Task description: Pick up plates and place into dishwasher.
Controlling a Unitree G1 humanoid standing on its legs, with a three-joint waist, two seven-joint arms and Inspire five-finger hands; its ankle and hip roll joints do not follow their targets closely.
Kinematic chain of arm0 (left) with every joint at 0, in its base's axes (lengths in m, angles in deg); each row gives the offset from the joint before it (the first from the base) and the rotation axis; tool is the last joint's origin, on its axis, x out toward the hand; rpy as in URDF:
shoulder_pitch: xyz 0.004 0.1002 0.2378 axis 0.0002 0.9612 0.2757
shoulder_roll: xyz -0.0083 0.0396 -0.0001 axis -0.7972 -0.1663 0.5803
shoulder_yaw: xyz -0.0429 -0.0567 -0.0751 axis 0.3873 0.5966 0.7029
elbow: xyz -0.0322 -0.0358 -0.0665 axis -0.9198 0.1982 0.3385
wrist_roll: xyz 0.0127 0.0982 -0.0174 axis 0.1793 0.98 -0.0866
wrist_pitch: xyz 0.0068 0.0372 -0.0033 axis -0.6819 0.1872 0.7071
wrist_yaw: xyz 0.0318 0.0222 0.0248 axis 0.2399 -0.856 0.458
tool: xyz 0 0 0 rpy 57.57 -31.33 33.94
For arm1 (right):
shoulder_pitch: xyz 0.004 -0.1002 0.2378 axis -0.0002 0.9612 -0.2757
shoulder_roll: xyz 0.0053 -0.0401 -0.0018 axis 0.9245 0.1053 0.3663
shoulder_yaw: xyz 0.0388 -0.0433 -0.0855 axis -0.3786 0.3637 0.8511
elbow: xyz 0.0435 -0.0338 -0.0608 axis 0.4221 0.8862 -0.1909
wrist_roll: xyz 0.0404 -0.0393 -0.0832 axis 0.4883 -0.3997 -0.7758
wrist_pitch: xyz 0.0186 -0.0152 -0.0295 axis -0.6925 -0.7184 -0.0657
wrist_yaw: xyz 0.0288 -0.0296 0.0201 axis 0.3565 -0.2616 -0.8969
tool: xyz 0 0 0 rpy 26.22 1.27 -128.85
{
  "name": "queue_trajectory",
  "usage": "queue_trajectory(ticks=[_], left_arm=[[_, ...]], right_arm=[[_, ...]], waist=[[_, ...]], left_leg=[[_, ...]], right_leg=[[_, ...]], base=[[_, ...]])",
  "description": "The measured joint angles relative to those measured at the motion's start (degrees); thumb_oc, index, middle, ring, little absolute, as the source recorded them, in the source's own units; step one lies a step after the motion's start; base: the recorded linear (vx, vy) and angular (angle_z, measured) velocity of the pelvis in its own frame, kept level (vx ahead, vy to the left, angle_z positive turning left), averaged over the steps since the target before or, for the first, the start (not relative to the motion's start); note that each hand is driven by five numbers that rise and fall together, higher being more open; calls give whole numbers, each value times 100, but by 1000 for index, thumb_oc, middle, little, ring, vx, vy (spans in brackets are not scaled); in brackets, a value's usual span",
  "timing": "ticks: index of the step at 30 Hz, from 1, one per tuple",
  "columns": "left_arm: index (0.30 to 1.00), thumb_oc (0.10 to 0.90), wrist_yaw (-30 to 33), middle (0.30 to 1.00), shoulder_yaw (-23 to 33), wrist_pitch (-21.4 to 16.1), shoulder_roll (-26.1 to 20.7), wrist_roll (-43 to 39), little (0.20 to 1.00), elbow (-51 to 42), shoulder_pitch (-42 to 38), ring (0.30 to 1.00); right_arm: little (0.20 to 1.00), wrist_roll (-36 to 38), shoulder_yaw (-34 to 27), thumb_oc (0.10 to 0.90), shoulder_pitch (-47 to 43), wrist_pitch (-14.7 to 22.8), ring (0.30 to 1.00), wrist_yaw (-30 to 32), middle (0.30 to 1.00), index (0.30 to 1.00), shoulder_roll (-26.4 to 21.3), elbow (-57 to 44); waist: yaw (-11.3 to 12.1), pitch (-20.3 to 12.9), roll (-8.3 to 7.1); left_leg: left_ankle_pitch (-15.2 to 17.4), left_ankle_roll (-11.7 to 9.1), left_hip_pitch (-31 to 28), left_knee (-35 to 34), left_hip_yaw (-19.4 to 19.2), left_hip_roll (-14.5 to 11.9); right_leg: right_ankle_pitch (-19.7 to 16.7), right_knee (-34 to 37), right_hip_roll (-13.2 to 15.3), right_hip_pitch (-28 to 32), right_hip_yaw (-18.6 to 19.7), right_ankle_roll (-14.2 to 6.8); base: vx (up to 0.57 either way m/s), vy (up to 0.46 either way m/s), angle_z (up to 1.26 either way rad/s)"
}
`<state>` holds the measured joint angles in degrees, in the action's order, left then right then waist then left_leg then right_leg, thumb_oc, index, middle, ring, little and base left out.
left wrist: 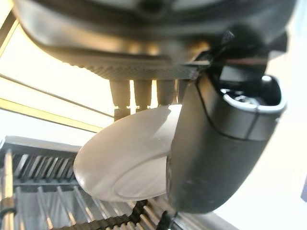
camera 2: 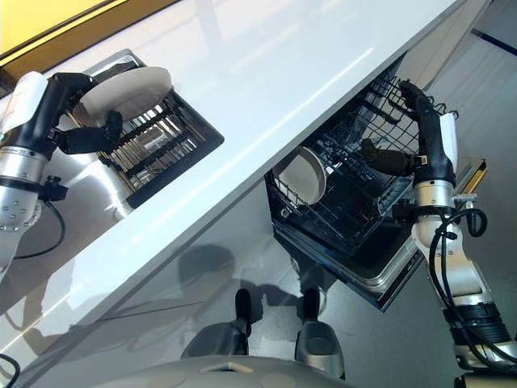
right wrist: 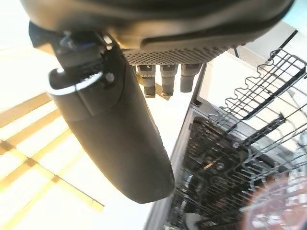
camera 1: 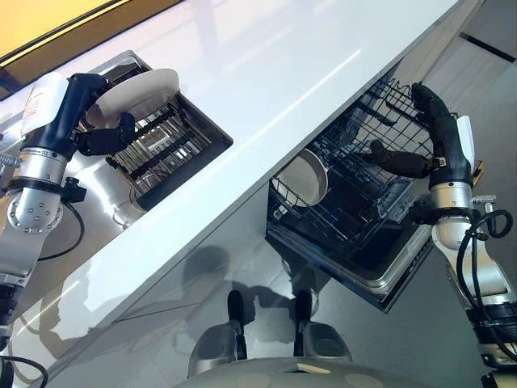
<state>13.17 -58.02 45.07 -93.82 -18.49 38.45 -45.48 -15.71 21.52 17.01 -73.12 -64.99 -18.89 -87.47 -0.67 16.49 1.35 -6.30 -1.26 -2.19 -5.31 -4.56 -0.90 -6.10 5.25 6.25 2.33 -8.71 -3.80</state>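
Note:
My left hand (camera 1: 103, 139) is shut on a white plate (camera 1: 133, 93), holding it tilted just above the dark dish rack (camera 1: 174, 149) at the left. In the left wrist view the thumb (left wrist: 211, 158) lies across the plate's (left wrist: 124, 163) face and the fingers sit behind its rim. A second white plate (camera 1: 305, 179) stands on edge in the pulled-out wire dishwasher rack (camera 1: 363, 210) at the right. My right hand (camera 1: 432, 121) hovers over the far side of that rack, open, with straight fingers (right wrist: 163, 76) holding nothing.
A long white counter (camera 1: 283, 81) runs between the dish rack and the dishwasher. The lowered dishwasher door (camera 1: 388, 279) juts out below the rack. The steel sink surround (camera 1: 105, 202) lies beneath the left arm.

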Motion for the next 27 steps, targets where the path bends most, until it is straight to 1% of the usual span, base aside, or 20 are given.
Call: queue_trajectory(ticks=[3,6,9,11,13,15,19,23,26,27], left_arm=[[300,100,-90,300,141,-69,1,-21,200,-330,62,300],[300,100,-169,300,163,-264,1,-28,200,-609,61,300],[300,100,-187,300,178,-521,0,-19,200,-877,60,300],[300,100,-187,300,211,-625,-14,-17,200,-1051,58,300],[300,100,-187,300,259,-761,-110,-1,200,-1148,51,300],[300,100,-187,300,269,-774,-229,7,200,-1230,22,300],[300,100,-211,300,269,-843,-263,3,200,-1282,-297,300],[300,100,-405,300,178,-870,-269,-71,200,-1455,-815,300],[300,100,-630,300,-75,-878,-269,-294,200,-1568,-1082,300],[300,100,-777,300,-323,-877,-268,-465,200,-1582,-1277,300]], right_arm=[[900,369,-201,800,34,2,900,-72,900,900,0,-54],[900,750,-231,800,34,4,900,-317,900,900,6,-74],[900,1039,-230,800,35,4,900,-500,900,900,10,-151],[900,1302,-231,800,34,8,900,-647,900,900,11,-202],[900,1588,-231,800,36,9,900,-837,900,900,27,-211],[900,1801,-230,800,38,9,900,-1010,900,900,61,-212],[900,1935,-228,800,37,8,900,-1238,900,900,76,-257],[900,1974,-222,800,18,7,900,-1292,900,900,76,-414],[900,1974,-182,800,-9,-7,900,-1329,900,900,75,-415],[900,1968,-90,800,-76,-11,900,-1339,900,900,75,-414]], waist=[[54,-67,45],[70,-166,88],[66,-198,122],[63,-217,130],[52,-252,131],[41,-349,145],[15,-492,161],[-31,-506,157],[-83,-521,154],[-93,-524,154]], left_leg=[[2,-2,6,5,32,0],[6,-2,6,8,75,5],[4,-2,-4,15,91,12],[2,0,-8,16,91,12],[7,-5,-8,16,87,7],[18,-5,-1,4,75,6],[20,12,2,15,34,10],[24,7,-14,15,23,10],[24,7,-27,15,-2,8],[21,12,-56,15,-44,4]], right_leg=[[14,0,-2,10,-23,-1],[31,0,-6,33,-79,-6],[43,0,-7,59,-121,-13],[46,0,-14,64,-120,-15],[47,-1,-6,59,-119,-14],[51,-1,-6,46,-114,-15],[56,-1,-13,27,-98,-17],[55,-1,-17,34,-79,-17],[54,-1,-24,34,-32,-17],[53,-1,-31,35,17,-16]], base=[[-5,-21,5],[-9,-17,7],[-4,-12,7],[-15,-4,0],[0,0,0],[21,-6,-4],[6,-11,-4],[0,0,0],[-1,-2,-4],[-6,-4,-15]])
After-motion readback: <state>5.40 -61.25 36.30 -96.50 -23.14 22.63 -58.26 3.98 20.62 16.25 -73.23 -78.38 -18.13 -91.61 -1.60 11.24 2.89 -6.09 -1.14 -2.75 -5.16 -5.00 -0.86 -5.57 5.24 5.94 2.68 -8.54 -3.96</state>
